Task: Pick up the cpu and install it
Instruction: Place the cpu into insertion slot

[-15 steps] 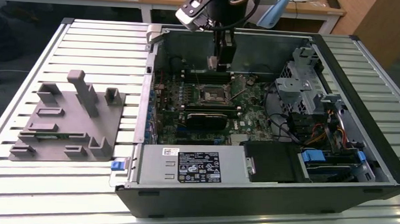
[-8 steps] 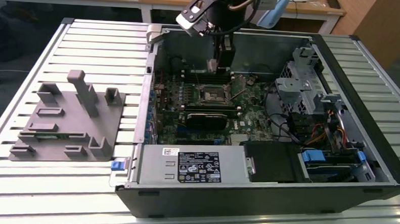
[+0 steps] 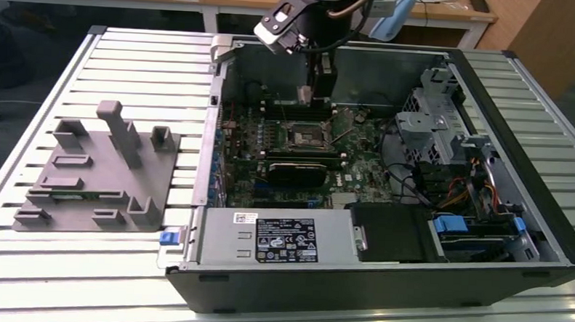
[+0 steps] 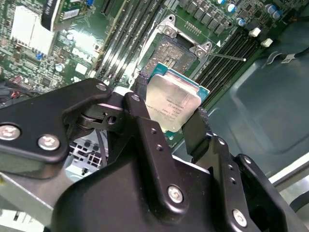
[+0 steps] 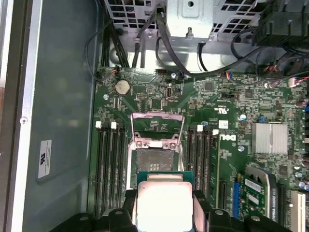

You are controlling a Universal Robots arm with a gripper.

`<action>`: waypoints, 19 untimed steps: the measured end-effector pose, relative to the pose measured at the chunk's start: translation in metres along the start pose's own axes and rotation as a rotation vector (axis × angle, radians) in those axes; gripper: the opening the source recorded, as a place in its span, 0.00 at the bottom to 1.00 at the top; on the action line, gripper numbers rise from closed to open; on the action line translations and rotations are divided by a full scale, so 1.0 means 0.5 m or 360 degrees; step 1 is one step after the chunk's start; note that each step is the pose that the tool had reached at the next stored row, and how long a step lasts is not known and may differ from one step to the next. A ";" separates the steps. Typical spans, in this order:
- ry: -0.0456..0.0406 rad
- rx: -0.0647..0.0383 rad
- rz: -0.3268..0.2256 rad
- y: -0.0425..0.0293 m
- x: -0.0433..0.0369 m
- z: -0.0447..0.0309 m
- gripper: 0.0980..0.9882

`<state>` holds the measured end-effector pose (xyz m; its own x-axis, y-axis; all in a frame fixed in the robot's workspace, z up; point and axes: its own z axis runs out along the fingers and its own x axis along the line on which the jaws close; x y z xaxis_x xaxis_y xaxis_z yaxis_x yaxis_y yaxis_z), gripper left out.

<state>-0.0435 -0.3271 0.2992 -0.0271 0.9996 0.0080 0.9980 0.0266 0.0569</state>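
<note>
The cpu (image 4: 173,104) (image 5: 164,205) is a small square chip with a pale silvery top and a green rim. My gripper (image 4: 169,108) (image 5: 164,208) is shut on it, one black finger (image 4: 140,104) on each side, holding it in the air. Beneath it on the green motherboard lies the open socket (image 4: 174,53) (image 5: 154,162), its metal frame (image 5: 158,128) swung up. In the exterior view my gripper (image 3: 310,98) hangs inside the open computer case, just behind the socket (image 3: 306,136).
Memory slots (image 5: 108,169) flank the socket on both sides. A silver heatsink (image 5: 269,137), cables (image 5: 164,38) and a drive cage (image 3: 434,127) crowd the case. A grey fixture tray (image 3: 97,178) stands on the slatted table at the exterior view's left.
</note>
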 end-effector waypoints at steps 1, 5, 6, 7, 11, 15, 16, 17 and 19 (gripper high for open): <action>0.0000 0.0000 0.0000 0.000 0.000 0.003 0.50; 0.0000 0.0000 0.0002 -0.001 0.003 0.017 0.50; 0.0000 0.0000 0.0002 -0.001 0.003 0.021 0.50; 0.0000 0.0000 0.0002 -0.001 0.003 0.024 0.50; -0.0001 0.0000 0.0005 -0.002 0.003 0.041 0.50; -0.0001 0.0000 0.0005 -0.003 0.003 0.055 0.50; -0.0001 0.0000 0.0005 -0.003 0.003 0.059 0.50; -0.0001 0.0000 0.0005 -0.003 0.003 0.062 0.50; -0.0001 0.0000 0.0005 -0.003 0.003 0.070 0.50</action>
<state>-0.0433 -0.3251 0.2644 -0.0239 0.9997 0.0076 0.9981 0.0234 0.0567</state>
